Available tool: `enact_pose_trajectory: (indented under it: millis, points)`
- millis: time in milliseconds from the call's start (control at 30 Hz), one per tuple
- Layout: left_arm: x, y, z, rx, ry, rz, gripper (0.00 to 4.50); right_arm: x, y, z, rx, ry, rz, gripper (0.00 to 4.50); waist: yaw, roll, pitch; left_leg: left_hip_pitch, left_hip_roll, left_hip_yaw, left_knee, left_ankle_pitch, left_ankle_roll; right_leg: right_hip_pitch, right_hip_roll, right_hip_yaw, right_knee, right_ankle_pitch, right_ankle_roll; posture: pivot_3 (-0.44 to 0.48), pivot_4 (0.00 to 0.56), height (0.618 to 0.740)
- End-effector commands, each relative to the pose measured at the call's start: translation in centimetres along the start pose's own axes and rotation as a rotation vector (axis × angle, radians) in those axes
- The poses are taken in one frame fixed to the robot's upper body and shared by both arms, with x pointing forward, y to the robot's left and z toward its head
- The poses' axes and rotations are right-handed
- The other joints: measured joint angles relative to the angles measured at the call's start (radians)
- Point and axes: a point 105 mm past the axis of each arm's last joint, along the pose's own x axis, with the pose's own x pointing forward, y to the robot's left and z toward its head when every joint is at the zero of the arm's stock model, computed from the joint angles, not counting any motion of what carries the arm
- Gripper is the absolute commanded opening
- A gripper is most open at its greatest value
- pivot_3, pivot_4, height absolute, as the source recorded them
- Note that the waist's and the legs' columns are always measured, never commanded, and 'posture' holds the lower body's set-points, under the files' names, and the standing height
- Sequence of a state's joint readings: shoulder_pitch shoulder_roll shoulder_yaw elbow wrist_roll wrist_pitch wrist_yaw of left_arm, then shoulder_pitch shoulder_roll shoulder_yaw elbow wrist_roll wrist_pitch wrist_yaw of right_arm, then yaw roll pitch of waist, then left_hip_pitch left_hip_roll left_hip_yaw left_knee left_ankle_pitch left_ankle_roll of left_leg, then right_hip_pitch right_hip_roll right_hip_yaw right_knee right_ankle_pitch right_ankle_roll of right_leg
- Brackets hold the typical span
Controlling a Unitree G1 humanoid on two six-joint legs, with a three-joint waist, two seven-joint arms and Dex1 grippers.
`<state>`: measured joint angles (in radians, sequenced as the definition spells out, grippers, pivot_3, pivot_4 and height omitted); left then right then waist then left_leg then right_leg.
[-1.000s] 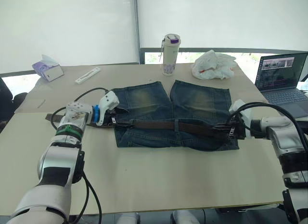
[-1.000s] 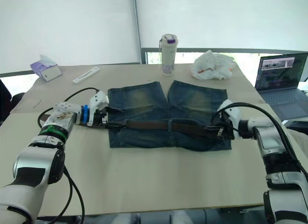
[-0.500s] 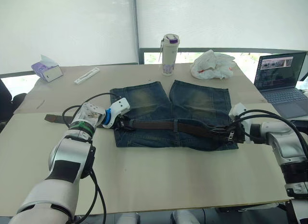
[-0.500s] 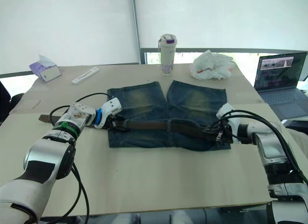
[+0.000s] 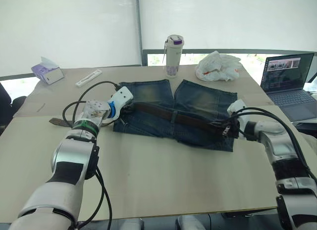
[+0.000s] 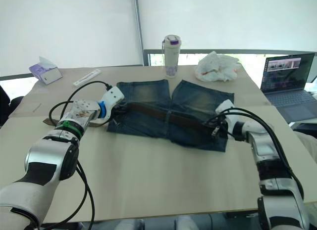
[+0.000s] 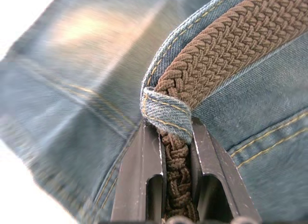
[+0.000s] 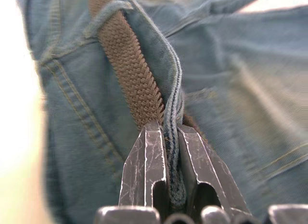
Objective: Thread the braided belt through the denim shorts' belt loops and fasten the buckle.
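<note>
The denim shorts lie skewed on the table, waistband toward me. The braided belt runs along the waistband under a belt loop. Its loose end trails on the table to the left. My left gripper is at the waistband's left end. In the left wrist view its fingers are shut on the braided belt just below that loop. My right gripper is at the waistband's right end, fingers shut on a fold of denim, with the belt beside it. I cannot make out the buckle.
A white bottle and a crumpled white bag stand behind the shorts. An open laptop is at the far right. A tissue box and a white stick lie at the far left.
My left gripper went from open to shut on the belt at the waistband's left end. That end of the shorts slid away from me, so the shorts now lie skewed.
</note>
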<state>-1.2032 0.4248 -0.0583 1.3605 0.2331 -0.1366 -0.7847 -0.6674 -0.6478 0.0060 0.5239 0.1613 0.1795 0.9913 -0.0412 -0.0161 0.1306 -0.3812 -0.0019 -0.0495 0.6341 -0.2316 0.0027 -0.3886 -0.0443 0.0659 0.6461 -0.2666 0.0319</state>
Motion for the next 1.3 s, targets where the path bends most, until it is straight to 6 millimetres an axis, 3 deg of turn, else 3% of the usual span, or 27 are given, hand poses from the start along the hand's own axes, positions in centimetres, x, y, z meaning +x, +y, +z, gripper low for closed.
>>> enact_pose_trajectory:
  millis: [33, 100, 167, 267, 533, 633, 767, 900, 967, 1033, 1100, 1233, 1300]
  points:
    - [-0.7, 0.9, 2.3, -0.014, -0.114, -0.004, 0.05, 0.1, -1.9, 2.6, -0.001, -0.134, -0.089, 0.00, 0.000, 0.000, 0.000, 0.000, 0.000, 0.000, 0.000, 0.000, 0.000, 0.000, 0.000, 0.000, 0.000, 0.000, 0.000, 0.000, 0.150, 0.740]
    - [-1.2, 0.4, 3.0, -0.022, -0.172, -0.074, 0.05, -0.4, -1.5, 3.4, -0.005, -0.179, -0.052, 0.00, 0.004, 0.000, 0.000, -0.001, 0.000, 0.000, 0.000, 0.000, 0.000, 0.000, 0.000, 0.000, 0.000, 0.000, 0.000, 0.000, 0.150, 0.740]
    - [-2.1, 0.2, 3.8, 0.061, -0.237, -0.127, 0.05, -1.5, -0.7, 3.6, -0.112, -0.176, -0.016, 0.00, 0.010, 0.000, 0.000, -0.001, 0.000, 0.000, 0.000, 0.000, 0.000, 0.000, 0.000, -0.001, 0.000, 0.000, 0.000, 0.000, 0.150, 0.740]
    - [-3.7, -0.5, 3.8, 0.278, -0.295, -0.196, 0.05, -3.5, 1.3, 3.3, -0.261, -0.193, 0.030, 0.00, 0.019, 0.001, 0.000, -0.002, -0.001, 0.000, 0.000, 0.000, 0.000, 0.000, -0.001, -0.001, -0.001, 0.000, 0.000, 0.000, 0.150, 0.740]
    - [-7.9, -4.7, -0.9, 0.528, -0.349, -0.529, 0.05, -8.0, 7.9, -0.7, -0.707, -0.225, 0.190, 0.00, 0.020, 0.002, -0.002, 0.001, 0.000, 0.002, 0.000, 0.000, 0.000, 0.002, 0.000, 0.001, -0.002, 0.000, 0.000, 0.000, 0.150, 0.740]
    - [-9.0, -6.6, -2.7, 0.524, -0.329, -0.630, 0.05, -9.1, 9.6, -2.2, -0.744, -0.222, 0.247, 0.00, 0.016, 0.003, -0.002, 0.002, 0.001, 0.002, 0.000, 0.000, 0.000, 0.002, 0.000, 0.002, -0.001, 0.000, 0.000, 0.000, 0.150, 0.740]
    - [-11.8, -10.3, -7.1, 0.541, -0.190, -0.851, 0.05, -10.3, 12.0, -4.5, -0.796, -0.174, 0.379, 0.00, 0.006, 0.003, -0.002, 0.005, 0.002, 0.000, -0.001, 0.000, 0.001, 0.004, 0.000, 0.005, 0.000, 0.000, 0.000, 0.000, 0.150, 0.740]
    - [-12.9, -11.2, -8.8, 0.497, -0.124, -0.926, 0.05, -11.3, 13.1, -6.8, -0.745, -0.097, 0.462, 0.00, 0.005, 0.003, -0.002, 0.011, 0.003, -0.001, -0.001, -0.001, 0.001, 0.008, 0.000, 0.005, -0.005, -0.001, 0.000, 0.000, 0.150, 0.740]
    - [-13.0, -11.4, -8.9, 0.448, -0.120, -0.934, 1.07, -12.0, 13.2, -8.0, -0.704, -0.027, 0.497, 0.00, 0.006, 0.003, -0.001, 0.013, 0.002, 0.001, -0.001, -0.001, 0.001, 0.011, 0.000, 0.005, -0.006, -0.001, 0.000, 0.000, 0.150, 0.740]
    - [-13.3, -11.6, -9.0, 0.408, -0.099, -0.956, 1.78, -12.6, 13.0, -8.5, -0.578, 0.037, 0.499, 0.94, 0.005, 0.004, -0.001, 0.014, 0.001, 0.002, -0.001, -0.001, 0.002, 0.014, 0.000, 0.005, -0.006, -0.003, 0.000, 0.000, 0.150, 0.740]
    - [-13.8, -11.7, -9.4, 0.383, -0.069, -0.979, 2.66, -13.2, 13.0, -8.5, -0.434, 0.098, 0.518, 1.58, 0.005, 0.004, -0.001, 0.014, 0.001, 0.001, -0.001, -0.002, 0.003, 0.014, 0.000, 0.005, -0.006, -0.004, 0.000, 0.000, 0.150, 0.740]
    - [-15.4, -11.5, -9.9, 0.199, 0.046, -1.026, 4.48, -15.2, 13.3, -6.2, -0.118, 0.189, 0.600, 2.98, 0.006, 0.005, 0.000, 0.015, 0.003, -0.001, 0.000, -0.003, 0.005, 0.017, -0.001, 0.005, -0.006, -0.006, 0.000, 0.000, 0.150, 0.740]
    - [-15.6, -11.1, -10.3, 0.207, 0.080, -1.027, 4.50, -15.3, 13.2, -5.0, -0.048, 0.189, 0.607, 3.72, 0.006, 0.004, 0.000, 0.017, 0.004, -0.001, 0.000, -0.003, 0.005, 0.019, 0.000, 0.004, -0.006, -0.006, 0.001, 0.000, 0.150, 0.740]
